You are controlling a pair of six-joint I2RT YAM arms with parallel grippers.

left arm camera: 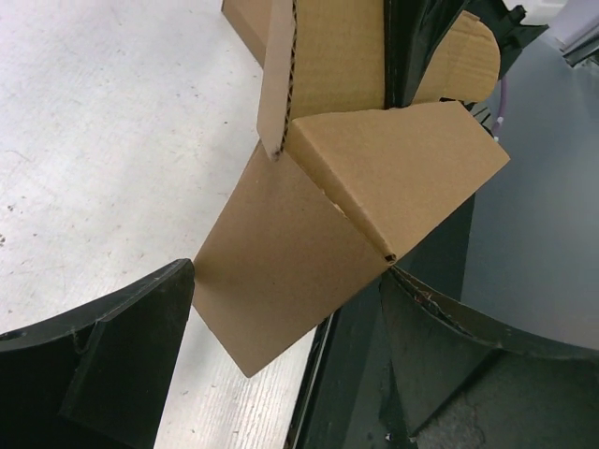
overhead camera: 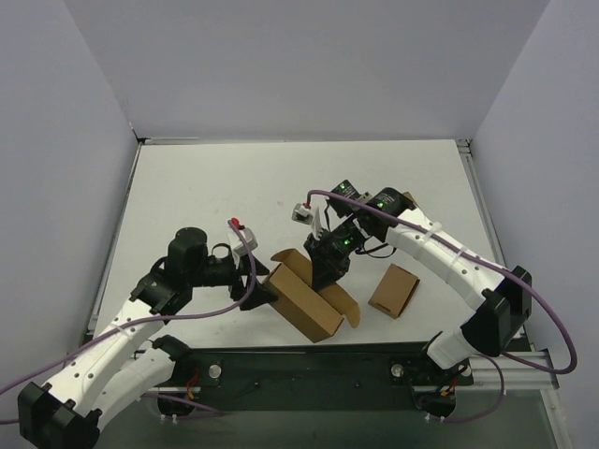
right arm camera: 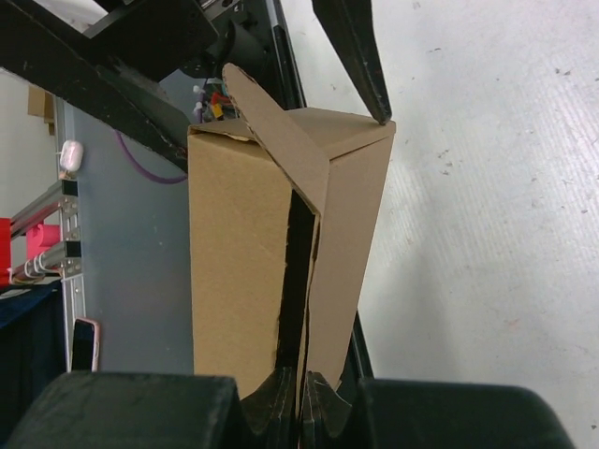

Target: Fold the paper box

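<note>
The paper box (overhead camera: 309, 301) is held in the air near the table's front edge as a brown half-formed tube with raised flaps. My left gripper (overhead camera: 263, 286) is open around its left end. In the left wrist view a box corner (left arm camera: 309, 253) hangs between the wide-spread fingers (left arm camera: 112, 365), and the right-hand one sits close to a box edge. My right gripper (overhead camera: 328, 268) reaches down into the top of the box. In the right wrist view it (right arm camera: 299, 412) is shut on a thin wall of the box (right arm camera: 239, 253).
A small flat brown cardboard box (overhead camera: 393, 291) lies to the right of the paper box. The black base rail (overhead camera: 309, 367) runs along the near edge just below it. White walls enclose the white table (overhead camera: 234, 187) at the back and sides.
</note>
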